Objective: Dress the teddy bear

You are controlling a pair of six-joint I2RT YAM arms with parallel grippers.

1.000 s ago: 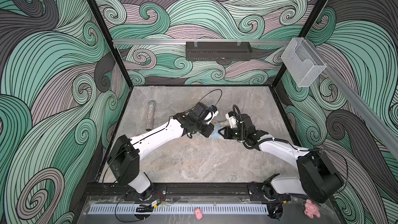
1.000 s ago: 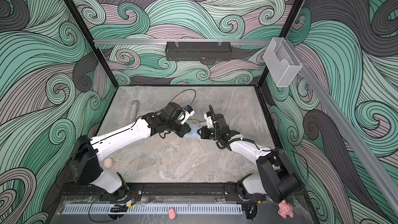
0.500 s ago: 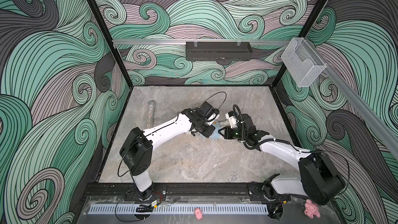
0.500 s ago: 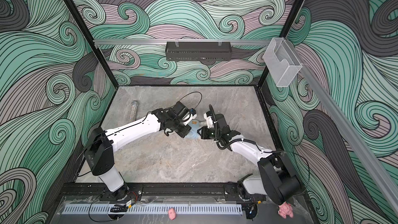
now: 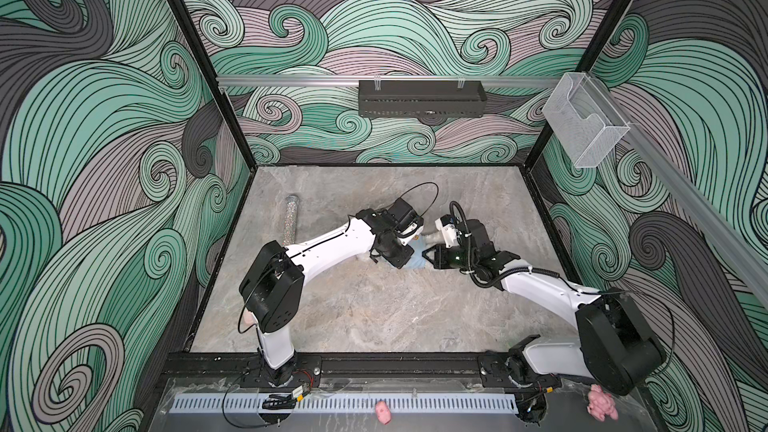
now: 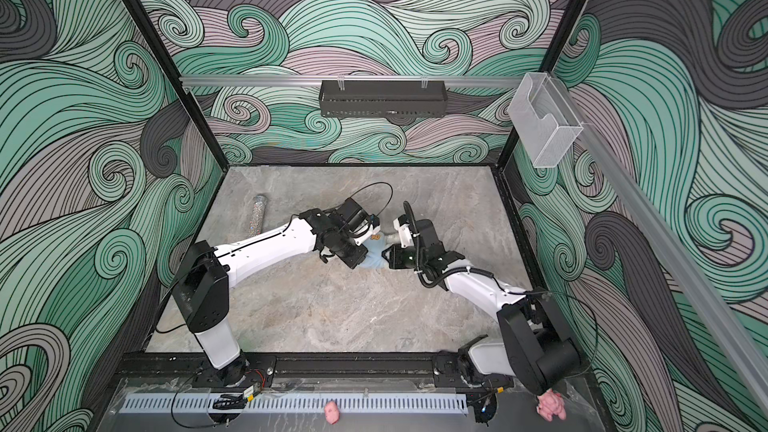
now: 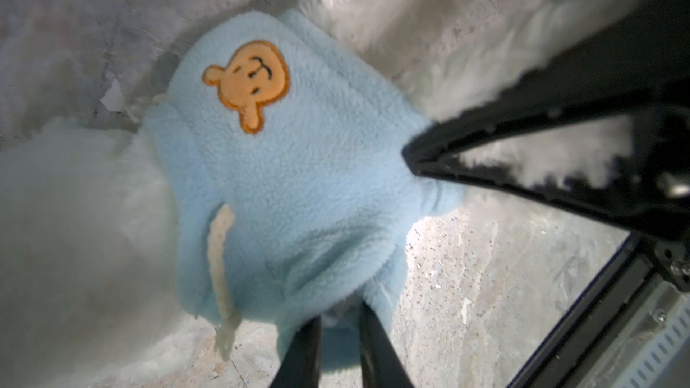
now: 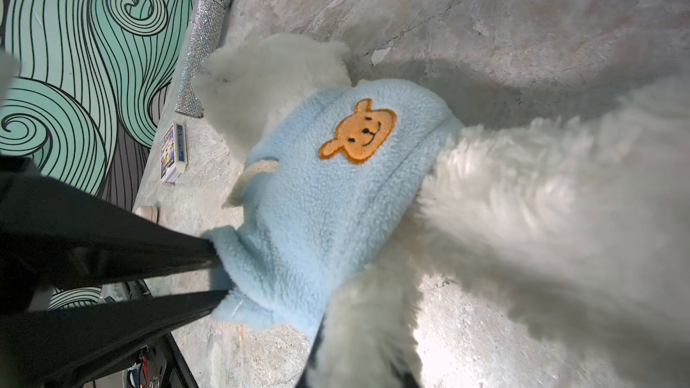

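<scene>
Fluffy white plush teddy bear [image 8: 522, 199], matt blue fleece sweater [image 8: 317, 199], glittery microphone [image 8: 203, 42]

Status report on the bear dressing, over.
Left end effector and right end effector shut on blue fleece top. Top around teddy bear body. Nothing in the way.

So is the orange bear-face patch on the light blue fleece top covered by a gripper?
No, the right wrist view shows the orange bear-face patch whole and uncovered on the light blue fleece top.
</scene>
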